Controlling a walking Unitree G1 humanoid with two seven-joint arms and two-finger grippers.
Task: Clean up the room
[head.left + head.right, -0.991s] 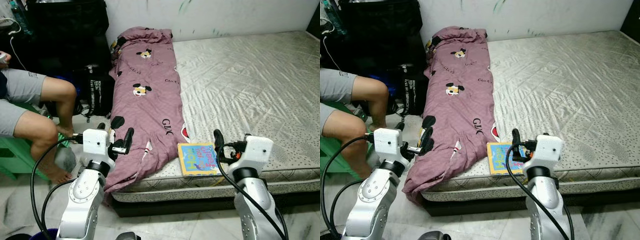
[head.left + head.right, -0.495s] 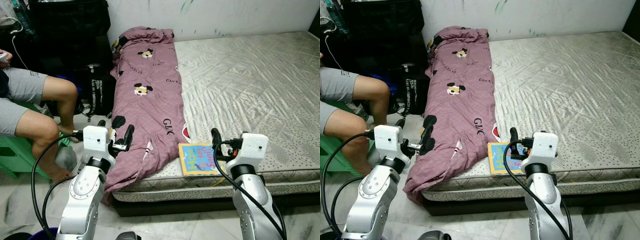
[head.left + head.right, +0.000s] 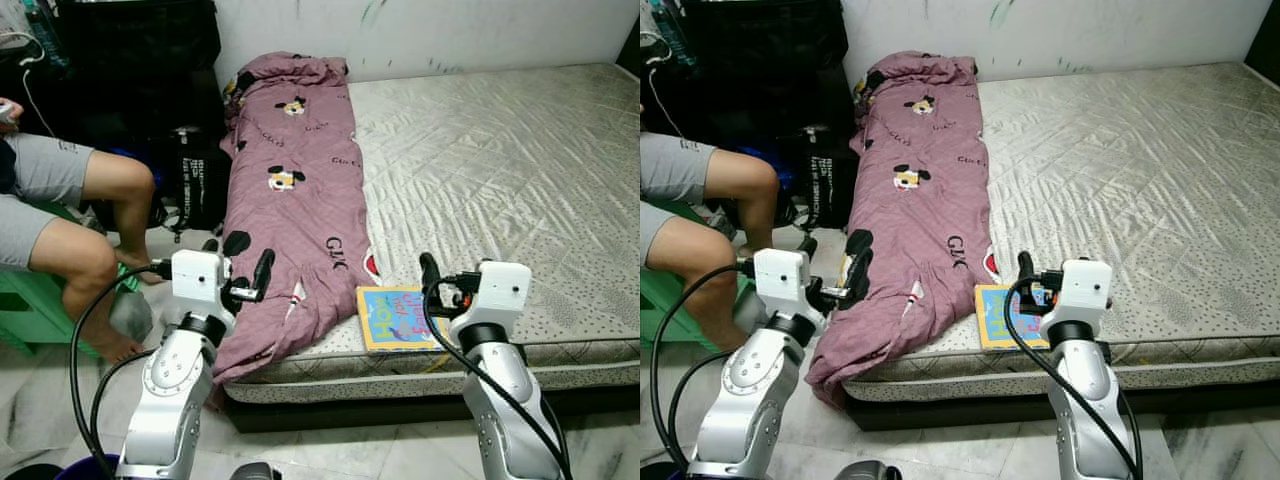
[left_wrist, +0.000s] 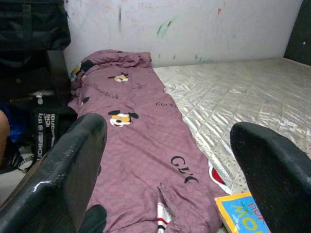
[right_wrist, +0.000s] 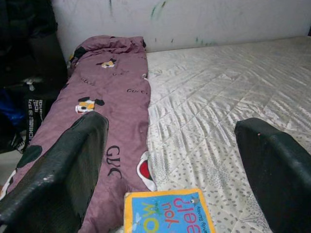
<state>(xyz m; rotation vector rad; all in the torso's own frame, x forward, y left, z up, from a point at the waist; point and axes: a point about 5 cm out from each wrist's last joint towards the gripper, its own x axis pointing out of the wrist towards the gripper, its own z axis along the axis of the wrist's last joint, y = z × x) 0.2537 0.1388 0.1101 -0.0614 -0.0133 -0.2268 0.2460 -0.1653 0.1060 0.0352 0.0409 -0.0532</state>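
A: Children's book (image 3: 397, 317) — position?
B: Flat on the mattress (image 3: 500, 170) at its near edge, beside the mauve cartoon-print blanket (image 3: 290, 200). Right claw (image 5: 170, 174) spread, just above it; left claw (image 4: 167, 165) spread, facing the blanket

right gripper (image 3: 432, 280): is moved slightly toward the robot's left, closer above the book (image 3: 395, 317).
left gripper (image 3: 240, 272): is shifted a little toward the purple blanket (image 3: 290, 190).

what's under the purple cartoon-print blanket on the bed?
The purple cartoon-print blanket lies along the left edge of the grey quilted mattress, its lower end hanging over the side. Whatever else is beneath it stays covered.
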